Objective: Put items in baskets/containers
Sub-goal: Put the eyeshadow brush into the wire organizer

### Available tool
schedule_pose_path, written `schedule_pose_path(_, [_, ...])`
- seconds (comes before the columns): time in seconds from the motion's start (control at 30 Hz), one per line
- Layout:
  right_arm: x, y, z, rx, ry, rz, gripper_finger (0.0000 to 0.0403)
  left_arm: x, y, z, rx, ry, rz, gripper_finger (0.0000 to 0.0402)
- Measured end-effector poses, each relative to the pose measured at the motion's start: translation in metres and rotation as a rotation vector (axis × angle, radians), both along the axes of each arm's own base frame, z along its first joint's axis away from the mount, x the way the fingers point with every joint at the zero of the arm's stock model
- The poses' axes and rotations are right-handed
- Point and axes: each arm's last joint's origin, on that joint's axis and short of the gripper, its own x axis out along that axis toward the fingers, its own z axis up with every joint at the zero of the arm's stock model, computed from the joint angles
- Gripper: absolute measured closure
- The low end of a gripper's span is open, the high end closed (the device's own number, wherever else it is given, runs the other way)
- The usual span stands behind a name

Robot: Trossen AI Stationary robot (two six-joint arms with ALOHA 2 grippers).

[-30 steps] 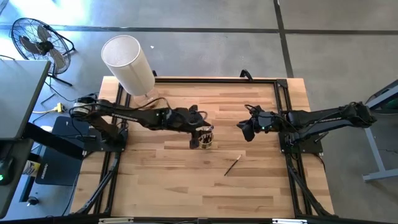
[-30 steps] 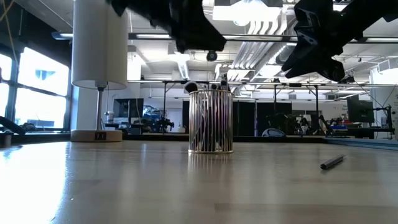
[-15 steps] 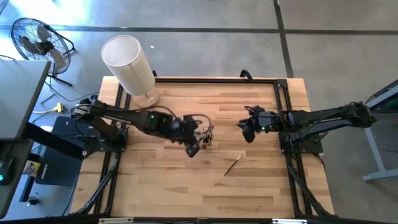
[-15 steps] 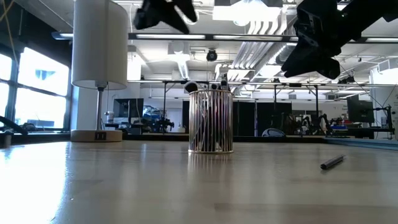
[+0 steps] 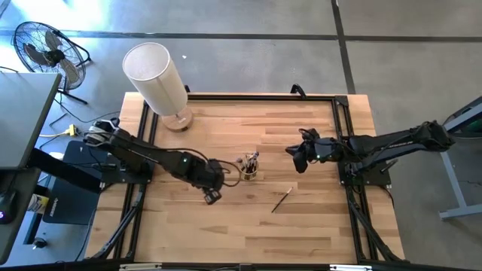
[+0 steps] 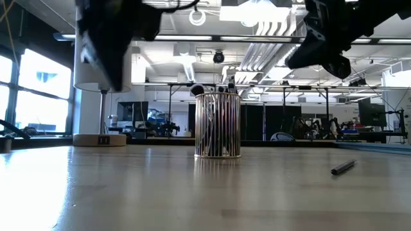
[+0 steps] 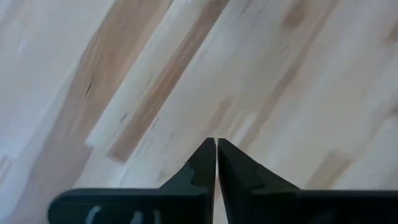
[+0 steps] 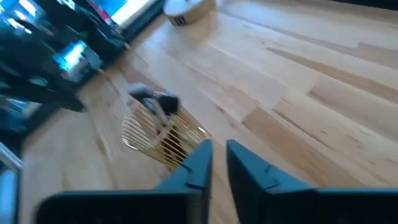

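Left end effector (image 5: 212,196) hovered over bare worktop (image 5: 226,226) left of and nearer than the cup, fingers pressed together on nothing. Right end effector (image 5: 295,159) hung to the cup's right, fingers narrowly parted, empty. No readable writing anywhere. Ribbed metal cup (image 6: 218,125) stood mid-worktop, filled with upright makeup brushes (image 6: 215,88). One brush (image 5: 282,199) lay loose on the wood, nearer and rightward.

My cup (image 6: 218,125) stands upright mid-table, ribbed and yellowish, packed with upright dark-handled brushes (image 5: 250,160), tips poking above its rim. One loose brush (image 5: 282,199) lies flat on the wood, well apart, probably dark-handled too.
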Motion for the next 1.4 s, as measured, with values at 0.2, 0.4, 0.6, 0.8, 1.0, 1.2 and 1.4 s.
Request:
schedule_pose_path(0.2, [0.018, 0.018, 0.005, 0.034, -0.037, -0.04, 0.0394, -0.039, 0.009, -0.03, 0.025, 0.011, -0.049, 0.04])
schedule_pose_path(0.4, [0.06, 0.035, 0.009, 0.105, 0.235, -0.125, 0.04, -0.097, 0.028, -0.04, 0.0, -0.107, -0.055, 0.04])
schedule_pose_path(0.6, [0.084, 0.05, 0.007, 0.244, 0.548, -0.426, 0.0399, -0.137, 0.04, -0.042, -0.023, -0.207, -0.051, 0.0401])
schedule_pose_path(0.8, [0.09, 0.061, -0.019, 0.482, 0.661, -0.652, 0.0388, -0.155, 0.046, -0.04, -0.022, -0.285, -0.083, 0.0401])
schedule_pose_path(1.0, [0.087, 0.068, -0.045, 0.609, 0.687, -0.712, 0.0338, -0.159, 0.048, -0.037, 0.0, -0.31, -0.133, 0.0401])
schedule_pose_path(1.2, [0.076, 0.066, -0.069, 0.705, 0.722, -0.778, 0.0278, -0.159, 0.047, -0.037, 0.013, -0.306, -0.168, 0.0401])
schedule_pose_path(1.4, [0.069, 0.063, -0.092, 0.797, 0.711, -0.799, 0.0273, -0.159, 0.047, -0.037, 0.023, -0.307, -0.187, 0.0401])
